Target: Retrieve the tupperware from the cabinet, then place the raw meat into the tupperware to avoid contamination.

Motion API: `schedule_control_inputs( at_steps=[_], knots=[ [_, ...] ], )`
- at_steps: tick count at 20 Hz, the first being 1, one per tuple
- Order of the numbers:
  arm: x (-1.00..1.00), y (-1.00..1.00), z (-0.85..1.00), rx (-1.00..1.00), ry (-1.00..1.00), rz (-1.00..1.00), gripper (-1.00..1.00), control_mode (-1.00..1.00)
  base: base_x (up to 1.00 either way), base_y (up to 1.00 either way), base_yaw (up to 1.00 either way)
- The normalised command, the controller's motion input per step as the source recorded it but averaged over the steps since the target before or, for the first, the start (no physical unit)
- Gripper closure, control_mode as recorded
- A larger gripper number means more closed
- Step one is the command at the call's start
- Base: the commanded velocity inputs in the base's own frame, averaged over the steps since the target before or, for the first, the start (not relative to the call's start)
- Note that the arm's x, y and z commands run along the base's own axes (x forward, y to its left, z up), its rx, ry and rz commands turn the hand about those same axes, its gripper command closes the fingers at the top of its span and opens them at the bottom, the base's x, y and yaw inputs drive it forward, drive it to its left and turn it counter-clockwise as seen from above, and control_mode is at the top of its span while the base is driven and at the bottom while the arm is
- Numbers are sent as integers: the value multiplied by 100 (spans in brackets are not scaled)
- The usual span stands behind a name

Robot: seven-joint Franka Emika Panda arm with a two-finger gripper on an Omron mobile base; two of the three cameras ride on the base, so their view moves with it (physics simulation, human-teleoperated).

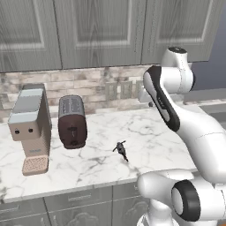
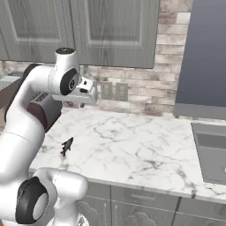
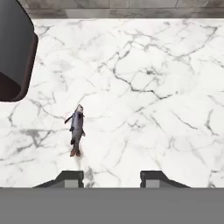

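Raw fish is just lying flat on the marble tabletop near the toaster, cabinet doors shut above, my tool hovering over it, parted and empty.

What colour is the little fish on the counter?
The fish is bluish grey with a reddish tail, clearest in the hand view.

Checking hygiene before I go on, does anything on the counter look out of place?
Yes: a raw fish lies bare on the marble counter, in front of the toaster, with no container under it. The cabinet doors are shut.
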Motion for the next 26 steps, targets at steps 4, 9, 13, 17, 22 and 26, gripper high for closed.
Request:
schedule_control_inputs(
  at_steps=[4, 9, 13, 17, 22, 26],
  knots=[
    [-8, 0, 0, 0, -4, 0, -100, -100, 0, 0, 0],
    [-26, 0, 22, 0, -24, 0, -100, -100, 0, 0, 0],
    [-25, 0, 40, 0, -29, 1, -100, -100, 0, 0, 0],
    [-24, 0, 43, 0, -27, 3, -100, -100, 0, 0, 0],
    [-19, 0, 51, 0, -31, 4, -100, -100, 0, 0, 0],
    [-18, 0, 49, 0, -29, 3, -100, -100, 0, 0, 0]
  ],
)
